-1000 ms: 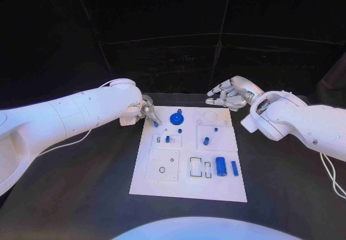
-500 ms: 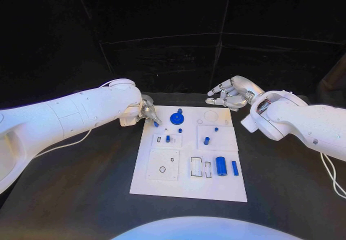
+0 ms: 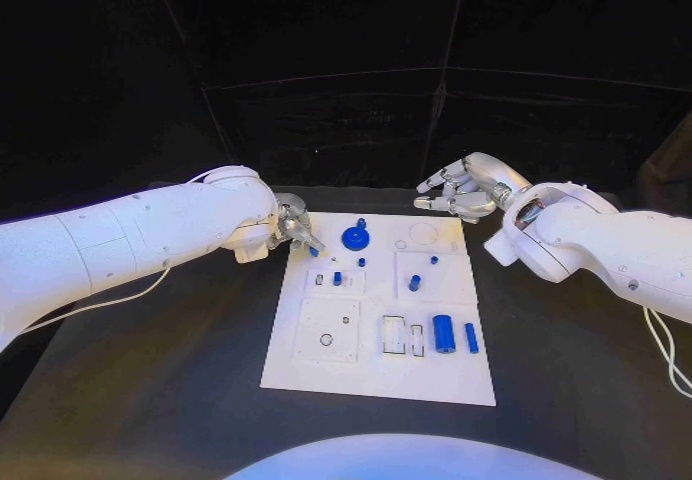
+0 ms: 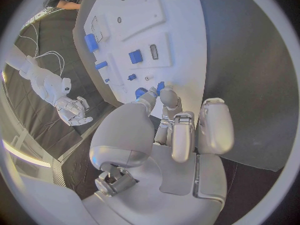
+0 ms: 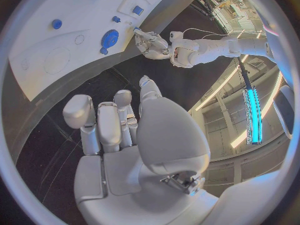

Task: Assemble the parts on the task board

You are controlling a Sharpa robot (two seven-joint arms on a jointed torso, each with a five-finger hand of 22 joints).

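Head view: task board lies lengthwise away from the robot; left hand at its far left corner pinches a small blue part, arm raised slightly since earlier. Left wrist view: fingertips close on the part. Right wrist view: right hand hovers empty, fingers apart.

The left hand pinches with fingers curled in; the right hand hovers, fingers spread.

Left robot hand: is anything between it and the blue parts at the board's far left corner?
Nothing visible. The left robot hand is already at the task board's far left corner, its fingertips right against a small blue part; whether it grips that part is unclear.
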